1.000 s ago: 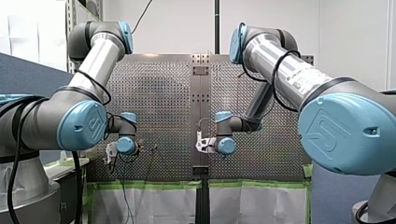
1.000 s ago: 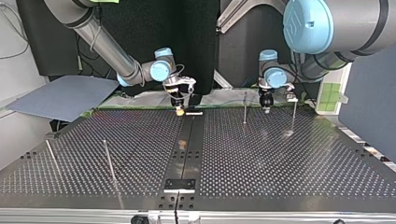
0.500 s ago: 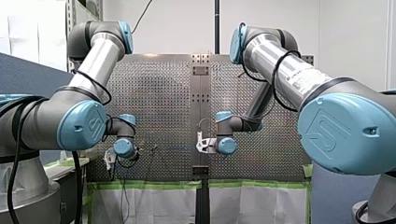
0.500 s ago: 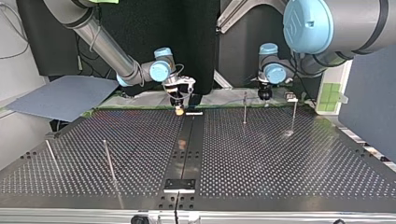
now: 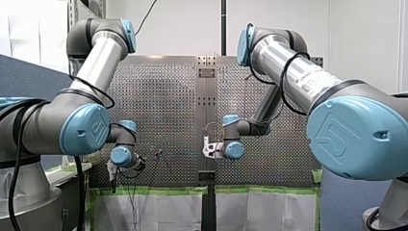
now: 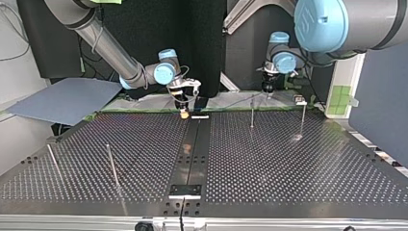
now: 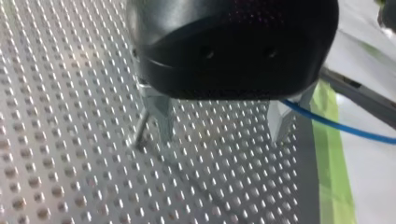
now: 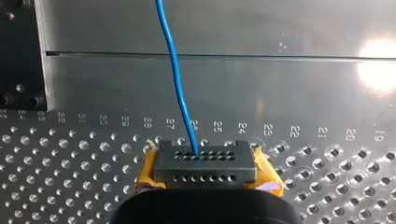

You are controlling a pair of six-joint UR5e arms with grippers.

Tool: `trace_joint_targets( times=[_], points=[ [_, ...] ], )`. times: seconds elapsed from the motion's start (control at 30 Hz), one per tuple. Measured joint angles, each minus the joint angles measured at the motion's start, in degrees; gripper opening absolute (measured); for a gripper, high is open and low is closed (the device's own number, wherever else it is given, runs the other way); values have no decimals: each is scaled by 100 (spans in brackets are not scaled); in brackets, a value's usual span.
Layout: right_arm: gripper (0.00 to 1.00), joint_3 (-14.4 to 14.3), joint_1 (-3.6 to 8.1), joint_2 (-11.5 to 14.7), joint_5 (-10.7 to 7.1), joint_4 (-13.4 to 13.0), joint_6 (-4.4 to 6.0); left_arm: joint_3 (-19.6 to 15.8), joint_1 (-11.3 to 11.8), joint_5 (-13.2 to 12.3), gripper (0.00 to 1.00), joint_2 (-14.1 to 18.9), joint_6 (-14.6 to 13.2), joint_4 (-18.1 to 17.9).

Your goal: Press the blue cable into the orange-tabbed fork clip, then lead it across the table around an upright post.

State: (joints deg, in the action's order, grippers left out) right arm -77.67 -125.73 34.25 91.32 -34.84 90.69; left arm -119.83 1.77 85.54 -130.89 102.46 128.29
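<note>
The robot's right gripper (image 8: 205, 164) sits low at the far edge of the table (image 6: 288, 168) in the top view, close to the dark strip down the middle. Its yellow pads (image 8: 148, 175) are squeezed in on both sides of a dark block (image 8: 205, 172) with rows of little holes. The blue cable (image 8: 176, 79) goes down into the top of that block, so this hand is closed and has hold of the cable. From there the cable runs straight ahead of the gripper, over the holes in the table and then over a smooth metal plate (image 8: 280, 84). The robot's left gripper (image 7: 219, 135) is black with metal fingers (image 7: 159, 116). The fingers are spread wide apart and there is nothing between them. The blue cable passes just beside one finger, on its outer side, and goes off over a strip of green tape (image 7: 331, 177). It is hard to tell if the cable touches that finger. A thin post (image 7: 140, 134) stands just beside the other finger. In the top view the left gripper hangs above the table's far edge, right of the middle, near that post. One more post (image 6: 302, 118) stands further to the right. Two more posts (image 6: 112, 166) stand on the left side, nearer the camera, well apart from both grippers.
</note>
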Motion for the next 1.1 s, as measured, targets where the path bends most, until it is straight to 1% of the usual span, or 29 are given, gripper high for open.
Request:
trace_joint_targets(
  times=[0.2, 0.4, 0.47, 0.53, 0.63, 0.8, 0.93, 1.1],
  points=[
    [0, 0, 1, -1, 1, 26, -4, -327, 6, -295, 100, 315, 26, -183],
    [0, 0, 1, -1, 1, 29, 2, -664, -35, -483, 100, 652, 276, -453],
    [0, 0, 1, 0, 1, 29, 3, -771, -62, -527, 100, 761, 325, -466],
    [0, 0, 1, -1, 2, 29, 2, -866, -88, -520, 100, 854, 302, -423],
    [0, 0, -1, -1, 7, 29, 2, -1025, -140, -423, 100, 1013, 187, -344],
    [0, 0, -6, -1, 7, 25, 3, -1250, -249, -160, 100, 1296, -84, -308],
    [0, 0, 2, -3, 11, 25, 9, -1281, -360, 35, 100, 1408, -280, -327],
    [0, 0, 6, -7, 17, 22, 34, -1176, -612, 318, 100, 1430, -563, -354]
  ],
)
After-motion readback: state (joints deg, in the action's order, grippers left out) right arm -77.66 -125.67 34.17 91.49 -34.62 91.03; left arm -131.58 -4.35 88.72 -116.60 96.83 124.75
